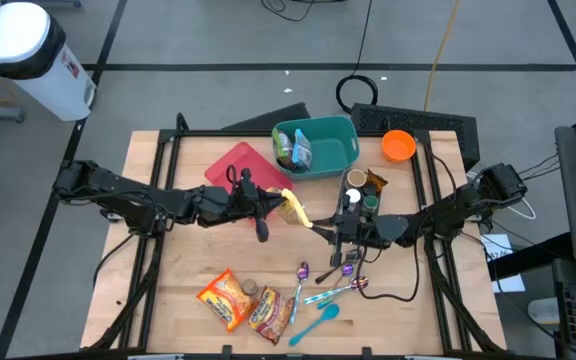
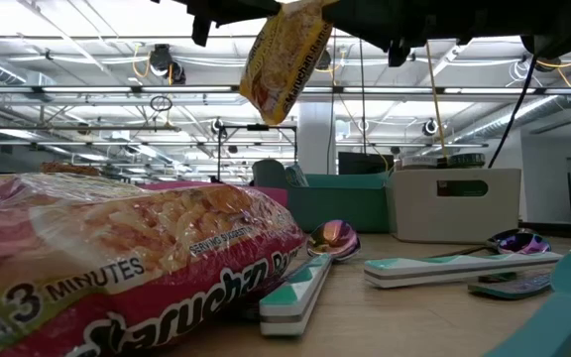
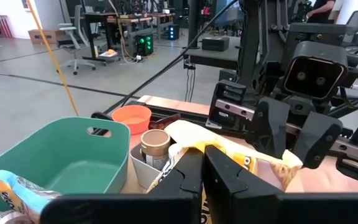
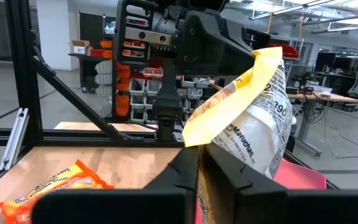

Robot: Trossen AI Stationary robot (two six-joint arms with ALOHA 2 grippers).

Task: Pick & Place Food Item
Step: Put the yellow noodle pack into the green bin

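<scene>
High view, from above: a yellow ramen packet (image 1: 295, 209) hangs in the air over the middle of the wooden table (image 1: 168, 290), pinched from both sides at once. The left gripper (image 1: 271, 204) has its fingers closed on one end of the packet, and the right gripper (image 1: 326, 231) has its fingers closed on the other end, so the two arms meet near the table's centre. Low view shows the same packet (image 2: 285, 59) dangling well above the tabletop, tilted. Just behind the meeting point sits a teal bin (image 1: 315, 147) with some packaged items inside, a pink board (image 1: 233, 165) beside it, and an orange bowl (image 1: 398, 146) off to the right. Nearer the front edge lie two more ramen packets (image 1: 246, 301) side by side, with several spoons (image 1: 333, 290) scattered just beside them
</scene>
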